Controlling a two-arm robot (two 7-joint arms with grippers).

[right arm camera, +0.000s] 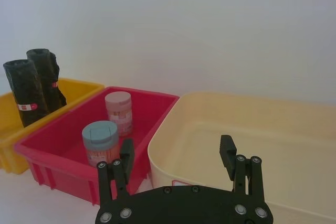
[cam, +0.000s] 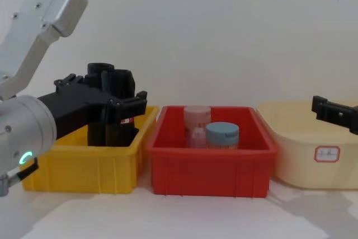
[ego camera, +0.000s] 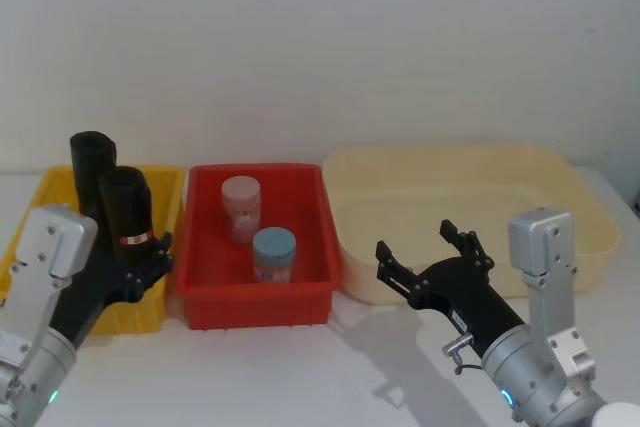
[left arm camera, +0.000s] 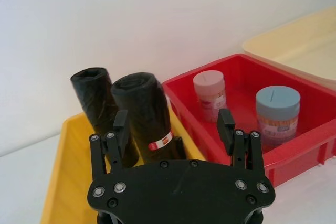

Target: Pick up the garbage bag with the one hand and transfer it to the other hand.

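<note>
Left gripper (left arm camera: 173, 124) was spread open, fingers still short of garbage bag (left arm camera: 140, 111), not clamped | bag stood upright in yellow bin (left arm camera: 58, 171) beside second black roll (left arm camera: 94, 95) | right gripper (ego camera: 415, 239) hung open before cream tub (ego camera: 560, 162)

you had the garbage bag (ego camera: 126, 209) in black, with a white band and a small red mark on its side, and the second roll (ego camera: 92, 159) was the same black. the yellow bin (cam: 84, 166) sat beside the red bin (cam: 207, 173), and the tub (cam: 293, 163) was cream with a white label (cam: 327, 153) edged in red. the blue-lidded jar (ego camera: 273, 252) and the pink-lidded jar (ego camera: 240, 205) both had pinkish printed bands. your left gripper (left arm camera: 174, 121) was black, its wrist (cam: 25, 130) silver-grey with a green ring (cam: 22, 158); your right gripper (right arm camera: 176, 149) was black too, with a blue glow (ego camera: 507, 399) low on its silver-grey arm. the table (ego camera: 330, 377) and wall (ego camera: 300, 47) were white.
</note>
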